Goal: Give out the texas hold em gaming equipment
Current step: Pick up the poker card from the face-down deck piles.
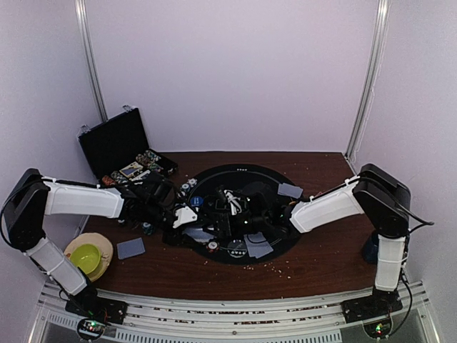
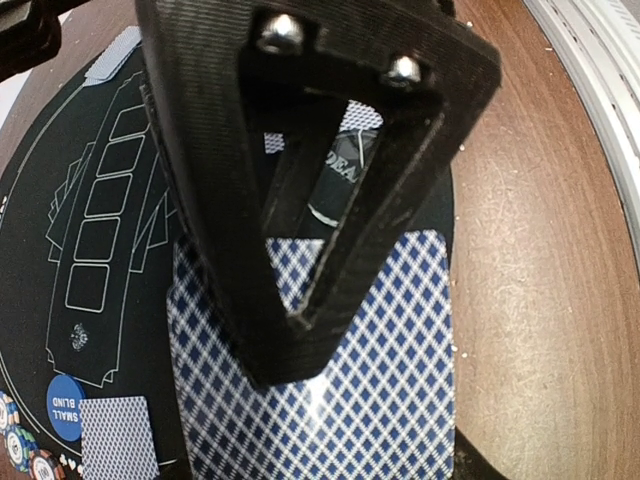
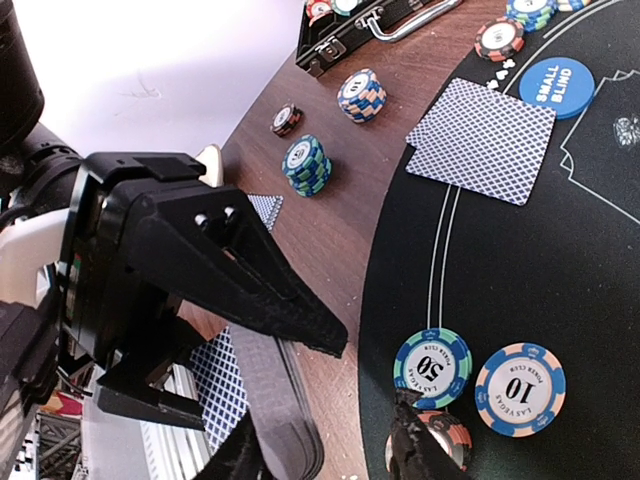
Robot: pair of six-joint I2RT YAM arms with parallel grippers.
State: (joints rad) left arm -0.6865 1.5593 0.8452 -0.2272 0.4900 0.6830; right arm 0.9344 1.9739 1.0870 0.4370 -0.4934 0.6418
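My left gripper (image 1: 202, 219) is over the left part of the round black mat (image 1: 285, 236), shut on a stack of blue-diamond-backed playing cards (image 2: 330, 410). One finger (image 2: 285, 345) lies across the top card. In the right wrist view the held stack (image 3: 280, 405) shows edge-on between the fingers of my left gripper, which meets the right gripper mid-mat (image 1: 230, 209). A green 50 chip (image 3: 432, 367), a blue 10 chip (image 3: 520, 388) and an orange chip (image 3: 445, 440) lie on the mat beside my right fingertip (image 3: 415, 450). A blue small-blind disc (image 3: 557, 87) sits by two cards (image 3: 485, 138).
The black case (image 1: 114, 143) stands open at the back left with chip stacks (image 3: 306, 163) in front of it. Loose cards lie on the wood (image 1: 131, 248) and on the mat (image 1: 289, 190). A green cup on a plate (image 1: 87, 256) is front left. A dark mug (image 1: 371, 250) is at the right.
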